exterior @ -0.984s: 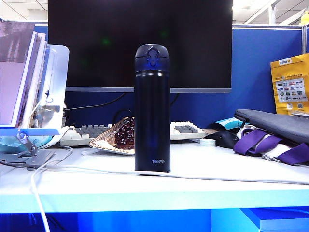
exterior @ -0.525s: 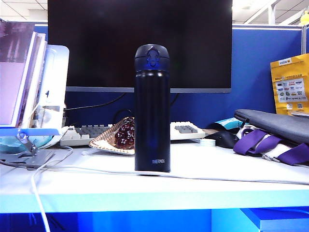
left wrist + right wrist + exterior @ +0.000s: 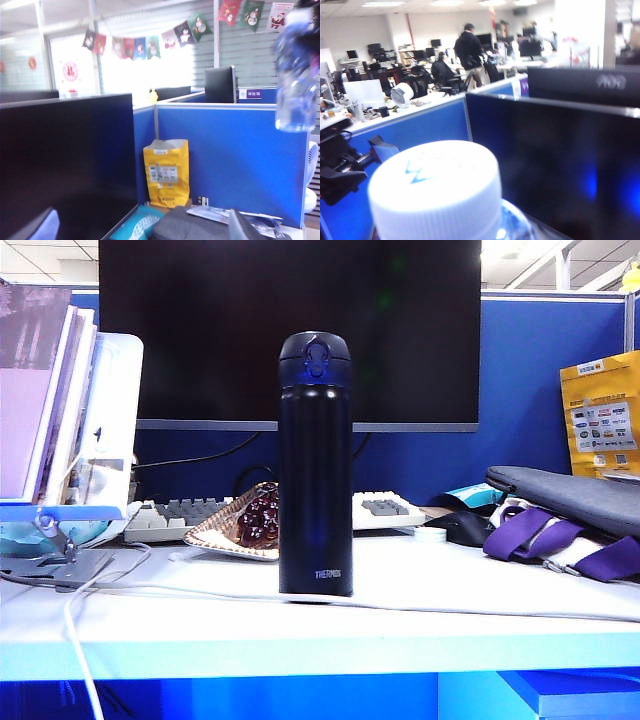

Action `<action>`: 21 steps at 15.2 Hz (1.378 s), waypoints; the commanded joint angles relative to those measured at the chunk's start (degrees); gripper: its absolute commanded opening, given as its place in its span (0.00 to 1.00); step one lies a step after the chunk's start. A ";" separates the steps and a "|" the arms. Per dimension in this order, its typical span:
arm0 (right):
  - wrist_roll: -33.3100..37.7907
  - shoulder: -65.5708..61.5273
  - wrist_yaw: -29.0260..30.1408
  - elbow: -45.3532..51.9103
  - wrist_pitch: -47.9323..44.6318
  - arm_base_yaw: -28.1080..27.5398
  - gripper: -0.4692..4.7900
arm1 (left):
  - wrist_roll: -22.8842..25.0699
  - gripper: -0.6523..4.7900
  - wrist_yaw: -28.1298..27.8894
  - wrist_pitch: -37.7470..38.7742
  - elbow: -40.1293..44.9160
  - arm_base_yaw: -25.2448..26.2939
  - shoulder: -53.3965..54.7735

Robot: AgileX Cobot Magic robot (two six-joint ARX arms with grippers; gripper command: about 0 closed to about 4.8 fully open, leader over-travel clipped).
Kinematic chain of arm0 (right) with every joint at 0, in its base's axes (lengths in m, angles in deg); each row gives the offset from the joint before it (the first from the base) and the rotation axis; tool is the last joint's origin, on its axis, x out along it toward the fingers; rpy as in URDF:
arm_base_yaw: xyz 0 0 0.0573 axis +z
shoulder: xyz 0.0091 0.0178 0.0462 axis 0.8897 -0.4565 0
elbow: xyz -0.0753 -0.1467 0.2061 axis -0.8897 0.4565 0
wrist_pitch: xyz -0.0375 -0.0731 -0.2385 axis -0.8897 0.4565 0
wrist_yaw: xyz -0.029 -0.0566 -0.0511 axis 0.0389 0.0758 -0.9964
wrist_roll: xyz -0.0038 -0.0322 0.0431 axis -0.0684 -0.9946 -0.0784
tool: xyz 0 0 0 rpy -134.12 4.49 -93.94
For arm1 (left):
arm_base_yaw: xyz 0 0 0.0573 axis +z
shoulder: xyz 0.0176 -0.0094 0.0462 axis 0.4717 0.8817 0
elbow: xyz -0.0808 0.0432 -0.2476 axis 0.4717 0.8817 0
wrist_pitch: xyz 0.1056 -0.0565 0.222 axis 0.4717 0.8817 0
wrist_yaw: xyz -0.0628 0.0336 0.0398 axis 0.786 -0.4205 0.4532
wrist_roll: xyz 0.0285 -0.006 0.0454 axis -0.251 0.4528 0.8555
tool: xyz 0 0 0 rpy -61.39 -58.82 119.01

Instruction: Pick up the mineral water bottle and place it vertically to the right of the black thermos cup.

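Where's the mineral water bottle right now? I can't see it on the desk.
The mineral water bottle is off the desk: its white cap fills the right wrist view, and the left wrist view shows it blurred in the air above the blue partition.

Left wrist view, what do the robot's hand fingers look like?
Only the tips of the left hand show, close to the camera: two flat, pointed fingers, one dark grey, one pale bluish-white and blurry. No cables or markings are visible. The right hand and arm are not clearly seen in any view.
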 commanded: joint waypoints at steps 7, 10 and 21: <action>-10.05 7.10 -13.38 -8.87 10.97 -0.13 0.42 | 0.00 1.00 0.09 1.57 -0.17 0.20 -0.17; -13.25 12.63 -18.49 -8.85 17.59 -0.09 0.42 | 0.00 1.00 0.07 1.97 -0.15 0.20 -0.17; -10.75 35.50 -25.20 25.24 1.33 -0.09 0.42 | 0.00 1.00 0.07 2.05 -0.15 0.20 -0.17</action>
